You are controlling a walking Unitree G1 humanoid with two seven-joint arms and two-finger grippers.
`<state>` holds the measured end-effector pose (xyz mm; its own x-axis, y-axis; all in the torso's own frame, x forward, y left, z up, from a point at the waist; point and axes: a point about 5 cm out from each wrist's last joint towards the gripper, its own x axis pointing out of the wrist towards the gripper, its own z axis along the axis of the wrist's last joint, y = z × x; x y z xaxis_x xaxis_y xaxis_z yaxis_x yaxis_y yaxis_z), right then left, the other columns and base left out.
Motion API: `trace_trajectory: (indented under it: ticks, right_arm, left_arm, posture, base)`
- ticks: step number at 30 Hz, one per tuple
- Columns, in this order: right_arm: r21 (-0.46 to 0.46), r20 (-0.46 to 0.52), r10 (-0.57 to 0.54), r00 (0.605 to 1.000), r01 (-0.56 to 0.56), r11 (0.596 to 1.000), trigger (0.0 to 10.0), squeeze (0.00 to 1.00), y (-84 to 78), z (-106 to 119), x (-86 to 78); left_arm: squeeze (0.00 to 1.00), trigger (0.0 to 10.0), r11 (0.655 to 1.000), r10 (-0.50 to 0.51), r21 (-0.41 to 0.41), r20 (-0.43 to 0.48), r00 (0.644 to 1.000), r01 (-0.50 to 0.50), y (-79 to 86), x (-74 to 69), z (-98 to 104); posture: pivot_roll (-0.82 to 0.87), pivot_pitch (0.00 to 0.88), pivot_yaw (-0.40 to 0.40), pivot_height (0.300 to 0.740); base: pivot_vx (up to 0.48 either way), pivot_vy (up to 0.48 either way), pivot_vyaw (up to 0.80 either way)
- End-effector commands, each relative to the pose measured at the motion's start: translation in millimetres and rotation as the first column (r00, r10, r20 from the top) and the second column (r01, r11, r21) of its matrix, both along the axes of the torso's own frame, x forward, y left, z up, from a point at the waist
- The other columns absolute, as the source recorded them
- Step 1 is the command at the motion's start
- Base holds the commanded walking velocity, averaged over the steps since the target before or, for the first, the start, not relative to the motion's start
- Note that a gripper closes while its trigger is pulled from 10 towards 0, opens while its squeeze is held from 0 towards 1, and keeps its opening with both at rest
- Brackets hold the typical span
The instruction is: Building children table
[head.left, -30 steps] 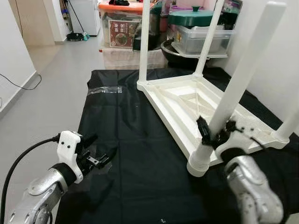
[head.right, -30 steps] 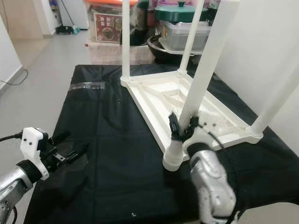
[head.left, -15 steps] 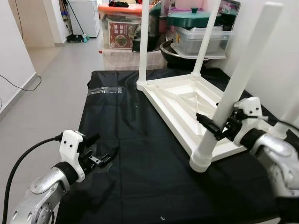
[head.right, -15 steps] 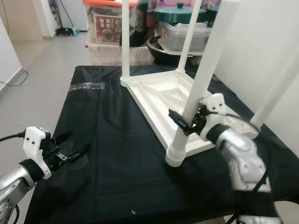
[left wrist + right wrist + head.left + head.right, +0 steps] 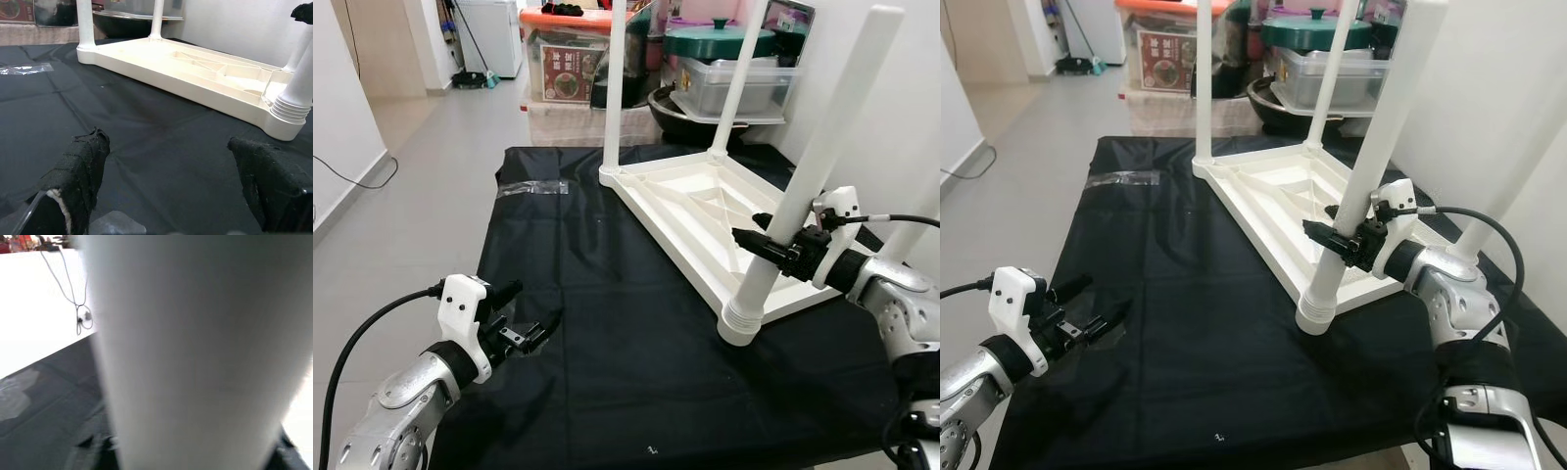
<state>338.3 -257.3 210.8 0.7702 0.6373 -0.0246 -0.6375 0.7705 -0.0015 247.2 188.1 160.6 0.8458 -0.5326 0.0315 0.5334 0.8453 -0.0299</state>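
Right gripper clamped around the near white plastic table leg, its black fingers on either side of the tube a little above the ribbed base.

The leg stands upright in the near corner socket of the upturned white plastic children's table top, which lies underside-up on a black cloth sheet; three more white legs rise from its other corners; left gripper hovers low over the cloth at the robot's left, well apart from the table, its cloth-wrapped fingers spread wide and holding nothing; a strip of clear tape lies on the cloth's far left; behind the table stand clear plastic storage boxes and a green pot lid; grey floor to the left.
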Motion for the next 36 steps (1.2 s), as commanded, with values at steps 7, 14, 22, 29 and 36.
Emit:
trace_trajectory:
  ticks: [7, 14, 22, 29, 36]
  right_arm:
    - [0.014, -0.057, -0.124, 0.991, 0.125, 0.992, 0.0, 0.0, 1.4, -23, 7.0]
    - [-0.093, -0.137, -0.783, 0.606, 0.78, 0.619, 0.0, 0.0, 5.7, -52, 0.4]
    - [-0.019, -0.175, -0.774, 0.609, 0.784, 0.621, 0.0, 0.0, 90.3, -51, -22.6]
    - [0.019, -0.151, -0.714, 0.683, 0.724, 0.689, 10.0, 0.0, 103.5, -33, -18.9]
    - [0.134, 0.024, -0.593, 0.805, 0.585, 0.8, 10.0, 0.0, 75.5, -1, -11.9]
  left_arm:
    - [0.0, 10.0, 1.0, -0.014, 0.016, 0.002, 1.0, 0.014, -3.8, -1.9, 0]
    - [0.0, 10.0, 1.0, -0.012, 0.012, 0.003, 1.0, 0.012, -4.2, -1.5, 0]
    - [0.0, 10.0, 0.999, -0.017, -0.033, 0.023, 1.0, 0.018, -12.9, 6.6, 4]
    - [0.0, 10.0, 0.999, -0.026, -0.042, 0.022, 0.999, 0.027, -17.0, 7.4, 3]
    - [0.0, 10.0, 0.998, -0.028, -0.055, 0.021, 0.999, 0.029, -20.3, 8.1, 1]
  posture:
    - [0.08, 0.0, -0.109, 0.74]
    - [0.07, 0.0, -0.101, 0.74]
    - [0.06, 0.0, -0.09, 0.74]
    - [0.05, 0.0, -0.091, 0.74]
    - [0.04, 0.0, -0.092, 0.74]
  base:
    - [0.0, 0.0, 0.0]
    - [0.0, 0.0, 0.0]
    - [0.0, 0.0, 0.0]
    - [0.0, 0.0, 0.0]
    - [0.0, 0.0, 0.0]
